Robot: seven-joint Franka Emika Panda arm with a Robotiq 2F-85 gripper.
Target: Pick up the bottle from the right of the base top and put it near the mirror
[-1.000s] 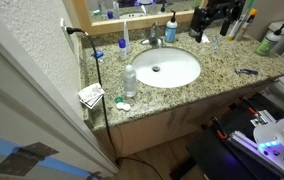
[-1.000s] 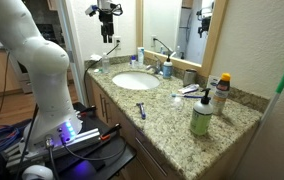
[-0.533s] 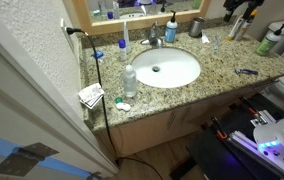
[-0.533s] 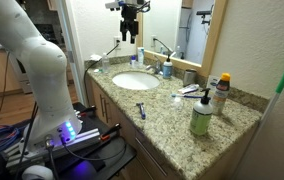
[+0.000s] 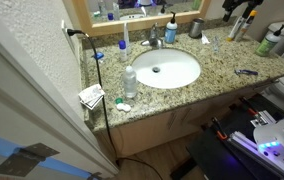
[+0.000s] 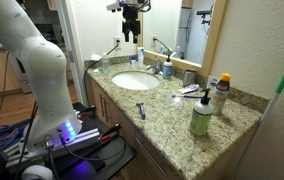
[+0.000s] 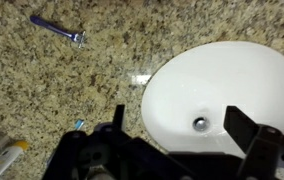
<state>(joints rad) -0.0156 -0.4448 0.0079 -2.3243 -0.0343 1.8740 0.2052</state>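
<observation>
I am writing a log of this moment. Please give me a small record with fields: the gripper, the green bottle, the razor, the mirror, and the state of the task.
gripper: open, empty, in the air above the sink
green bottle: upright on the granite countertop, near its end, far from the gripper
blue razor: lying flat on the countertop beside the sink
mirror: on the wall behind the countertop
task state: bottle not yet picked up

Textured white wall [image 5: 27, 40], light wooden vanity cabinet [image 5: 154, 124], brown wood floor [image 5: 147, 168].
</observation>
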